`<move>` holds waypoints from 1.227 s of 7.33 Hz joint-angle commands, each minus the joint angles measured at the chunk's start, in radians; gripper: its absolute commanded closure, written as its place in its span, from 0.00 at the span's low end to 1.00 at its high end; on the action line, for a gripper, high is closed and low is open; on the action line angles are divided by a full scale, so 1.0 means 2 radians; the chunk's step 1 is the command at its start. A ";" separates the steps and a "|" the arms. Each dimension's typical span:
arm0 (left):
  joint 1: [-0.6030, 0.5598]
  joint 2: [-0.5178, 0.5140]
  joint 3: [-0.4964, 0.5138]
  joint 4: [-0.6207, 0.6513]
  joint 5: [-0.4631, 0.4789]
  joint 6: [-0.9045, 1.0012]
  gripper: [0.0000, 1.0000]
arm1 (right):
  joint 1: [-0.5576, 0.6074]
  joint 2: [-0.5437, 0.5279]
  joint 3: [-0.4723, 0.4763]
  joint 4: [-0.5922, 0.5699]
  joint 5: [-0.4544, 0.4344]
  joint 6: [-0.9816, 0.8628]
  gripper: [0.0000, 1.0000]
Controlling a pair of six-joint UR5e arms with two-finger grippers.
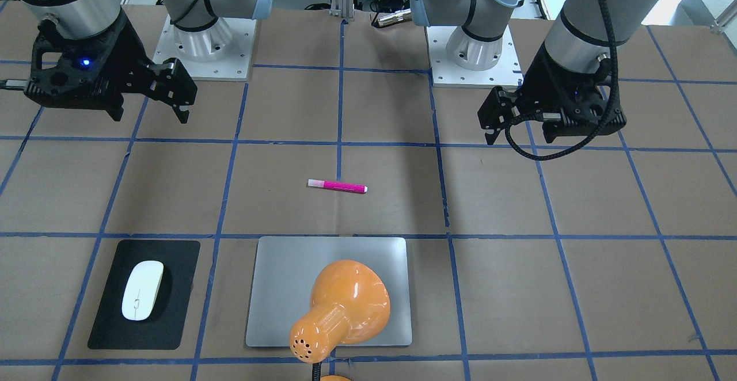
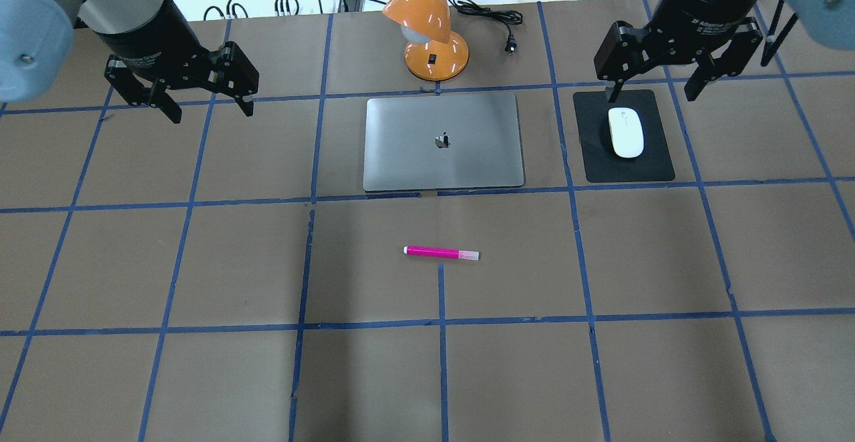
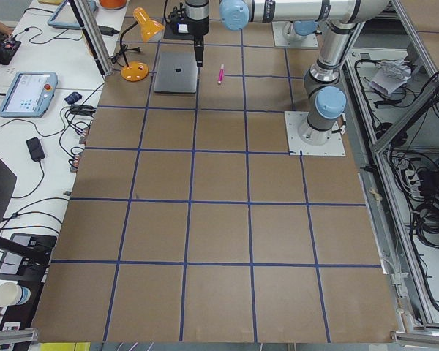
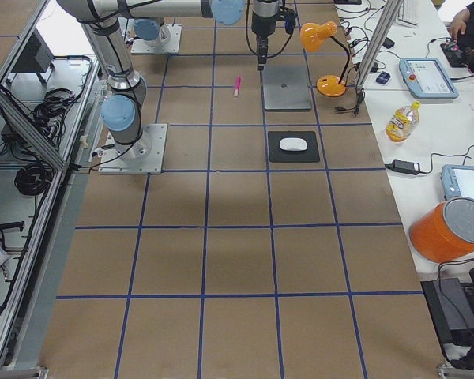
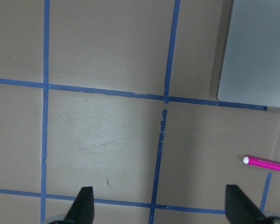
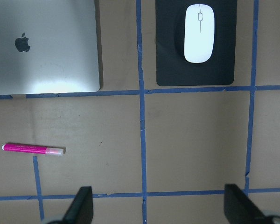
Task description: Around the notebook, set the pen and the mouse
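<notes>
Two black pincers hang above the brown paper-covered table (image 2: pixel 200 262) with its grid of blue tape lines, and neither holds anything. The left pincer (image 2: pixel 212 111) has its fingers spread wide; it sits well off to the robot's left of the large flat silver-grey metallic notebook (image 2: pixel 442 141), about level with the notebook's near edge. The right pincer (image 2: pixel 651 95) is likewise spread wide, on the notebook's other side, by the near edge of a matte black rectangular mat (image 2: pixel 604 165). Both wrist views show the fingertips far apart with bare table between them.

The notebook lies closed and flat, its long edges running across the robot's front. The short magenta-pink marker pen (image 2: pixel 441 252) lies on the table on the robot's side of the notebook, clearly apart from it and roughly parallel to its near long edge; the pale pink cap end points to the robot's right, the small white tip to its left. The smooth white oval mouse (image 2: pixel 626 132) rests on the black mat, which sits just beside the notebook's right edge with a strip of table between them. An orange desk lamp (image 2: pixel 431 21) stands just beyond the notebook's far edge.
</notes>
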 commanded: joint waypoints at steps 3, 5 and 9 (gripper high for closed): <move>-0.002 0.007 0.011 0.002 -0.014 0.033 0.00 | -0.004 -0.002 0.001 0.002 -0.002 0.000 0.00; -0.001 -0.006 0.015 0.004 -0.014 0.030 0.00 | -0.004 -0.002 0.001 0.002 -0.002 0.000 0.00; -0.001 0.004 0.011 0.000 -0.007 0.028 0.00 | -0.004 -0.002 0.001 0.002 -0.002 0.000 0.00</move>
